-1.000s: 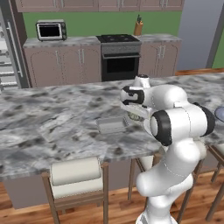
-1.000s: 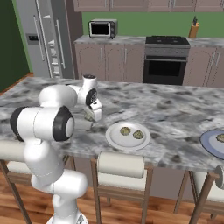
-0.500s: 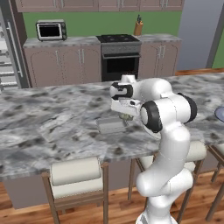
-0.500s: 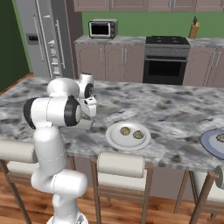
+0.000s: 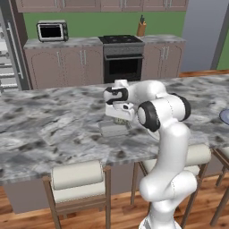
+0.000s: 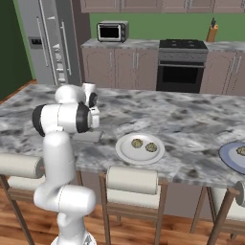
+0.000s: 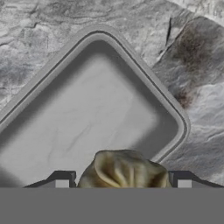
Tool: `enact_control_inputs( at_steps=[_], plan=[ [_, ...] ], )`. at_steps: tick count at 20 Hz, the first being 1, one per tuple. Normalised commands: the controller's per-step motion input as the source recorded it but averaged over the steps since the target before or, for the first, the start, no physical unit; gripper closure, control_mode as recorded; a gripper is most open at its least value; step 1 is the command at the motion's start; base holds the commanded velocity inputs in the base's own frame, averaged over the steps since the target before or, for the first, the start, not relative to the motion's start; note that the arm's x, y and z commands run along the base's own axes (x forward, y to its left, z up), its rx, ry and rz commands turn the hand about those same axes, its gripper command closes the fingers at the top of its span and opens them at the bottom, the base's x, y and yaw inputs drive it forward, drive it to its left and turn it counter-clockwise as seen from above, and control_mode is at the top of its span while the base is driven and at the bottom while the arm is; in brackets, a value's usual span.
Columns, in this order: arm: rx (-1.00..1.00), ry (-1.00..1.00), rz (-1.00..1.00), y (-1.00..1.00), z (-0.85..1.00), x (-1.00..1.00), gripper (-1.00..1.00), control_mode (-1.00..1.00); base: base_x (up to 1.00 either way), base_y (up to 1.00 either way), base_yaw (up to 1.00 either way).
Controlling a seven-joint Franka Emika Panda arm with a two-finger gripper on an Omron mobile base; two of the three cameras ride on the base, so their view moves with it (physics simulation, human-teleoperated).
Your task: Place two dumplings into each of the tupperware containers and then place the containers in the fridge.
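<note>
My gripper (image 7: 122, 181) is shut on one tan-green dumpling (image 7: 124, 169), which bulges between the two dark fingertips (image 7: 61, 181). It hangs just above the shallow grey rectangular tupperware container (image 7: 87, 127), whose inside holds nothing. From the left base view, the gripper (image 5: 118, 117) points down over this container (image 5: 112, 129) on the marble island. In the right base view my arm partly hides the container (image 6: 91, 136). Two more dumplings (image 6: 137, 143) lie on a white plate (image 6: 127, 153) to its right. The fridge (image 6: 48, 43) stands at the back left.
A blue-grey plate (image 6: 229, 160) with a dumpling (image 6: 240, 151) lies at the island's right end. Stools (image 5: 78, 179) line the near side of the island. An oven (image 5: 123, 65), a toaster oven (image 5: 51, 31) and a knife block (image 5: 142, 27) stand along the back counter.
My arm has shifted slightly left from beside the grey container to above it, carrying the dumpling. The jaws have kept the same width.
</note>
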Motion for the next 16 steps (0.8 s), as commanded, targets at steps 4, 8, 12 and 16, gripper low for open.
enact_control_inputs(
  at_steps=[4, 8, 12, 16],
  plan=[
    [-0.02, 0.00, 0.00, 0.38, -0.25, 0.04, 1.00, -1.00, 0.00, 0.00, 0.00],
    [0.00, 0.00, 0.00, 0.12, -0.18, 0.46, 1.00, -1.00, 0.00, 0.00, 0.00],
    [0.00, 0.00, 0.00, 0.11, -0.14, 0.30, 1.00, -1.00, 0.00, 0.00, 0.00],
    [-0.01, 0.00, 0.00, 0.22, -0.31, 0.13, 1.00, -1.00, 0.00, 0.00, 0.00]
  ],
)
